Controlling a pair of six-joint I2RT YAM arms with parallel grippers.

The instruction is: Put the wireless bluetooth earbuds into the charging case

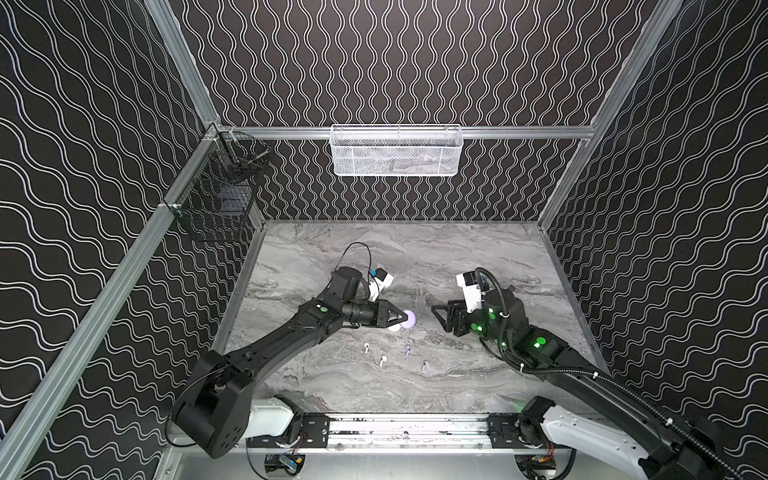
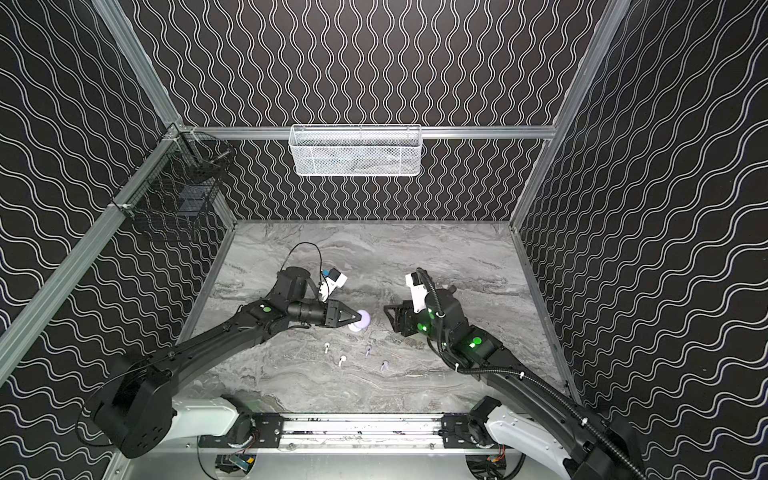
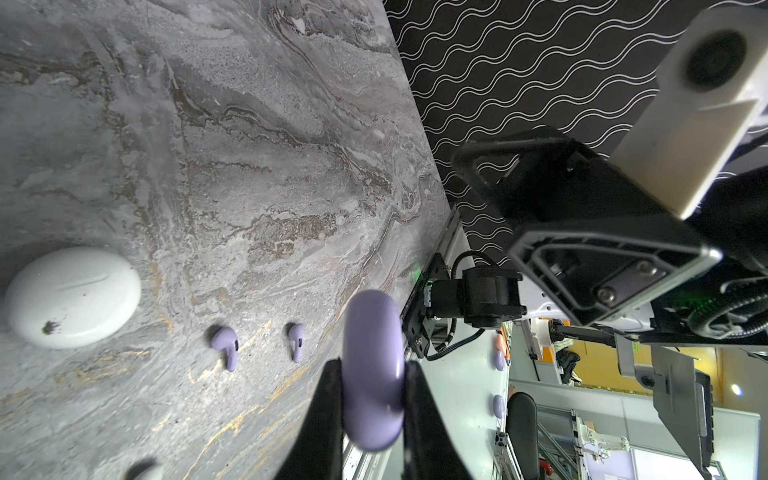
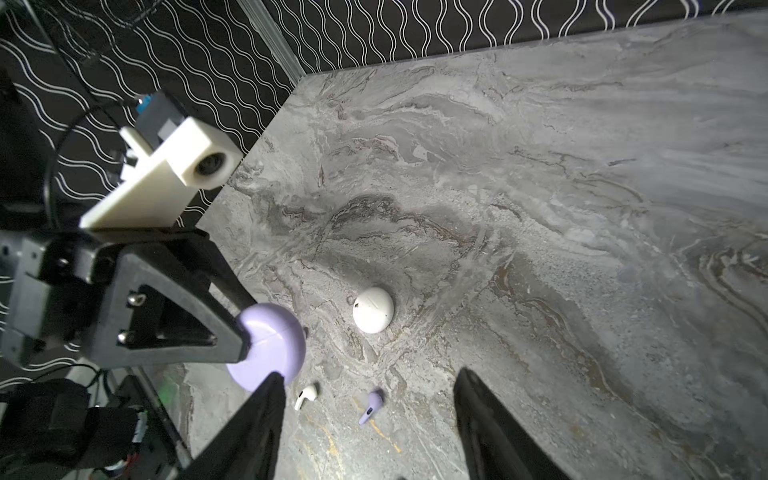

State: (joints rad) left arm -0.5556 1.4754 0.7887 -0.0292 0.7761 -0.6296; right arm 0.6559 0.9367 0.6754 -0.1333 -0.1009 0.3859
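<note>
My left gripper (image 1: pixel 404 318) clamps the closed lilac case (image 3: pixel 372 365) above the table (image 1: pixel 478 249); my right gripper (image 1: pixel 439 319) stands jaws apart, empty; four earbuds (image 1: pixel 382 359) lie loose nearer me; the white case (image 4: pixel 373 309) sits shut; nothing inserted yet, I judge.

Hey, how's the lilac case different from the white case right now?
Colour: the lilac case is pale purple, the white case plain white. State: the lilac case is pinched across its flat faces by the left gripper, off the table; the white case lies free on it. Marks: the white case has a dark speck, the lilac case looks clean. Both are round, pebble-shaped and closed.
</note>
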